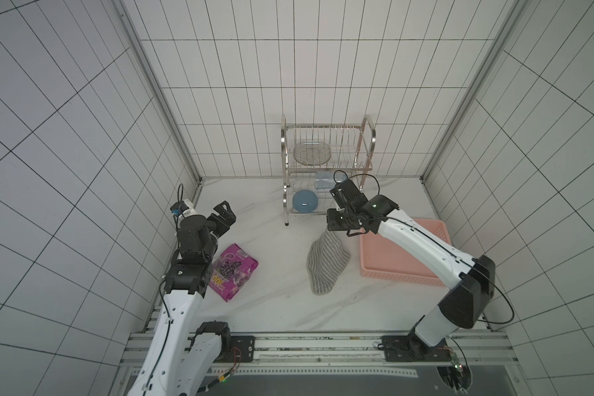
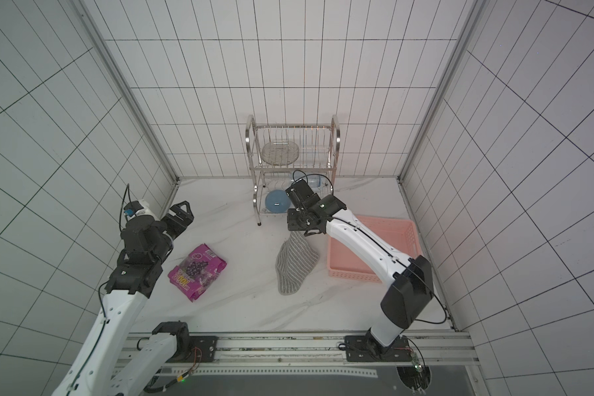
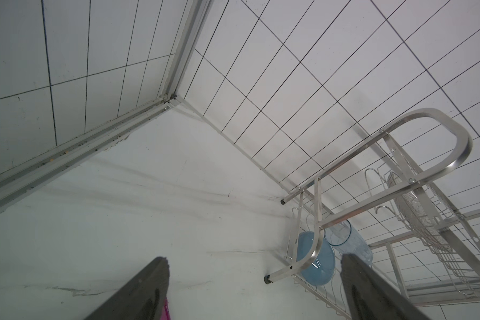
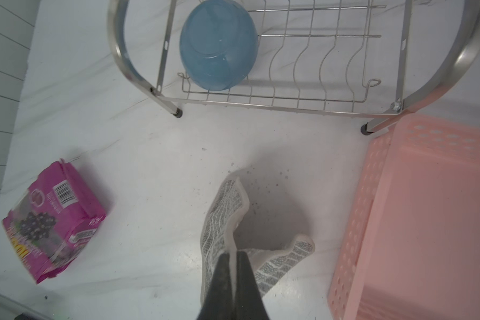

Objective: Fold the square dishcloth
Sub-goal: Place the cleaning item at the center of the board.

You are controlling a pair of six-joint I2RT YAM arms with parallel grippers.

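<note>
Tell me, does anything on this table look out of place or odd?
The square dishcloth hangs crumpled from the shut right gripper, pinched at one edge, not spread flat. The magenta snack bag lies askew on the table. I see no damage.

Top views look steeply down; wrist views, close, apparently share the rack (image 4: pixel 117 47).

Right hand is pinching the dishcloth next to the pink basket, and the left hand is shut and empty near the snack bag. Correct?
Not quite: the left hand is open, not shut; the left wrist view shows its fingers spread wide with nothing between them. The rest holds: the right hand pinches the dishcloth next to the pink basket.
</note>
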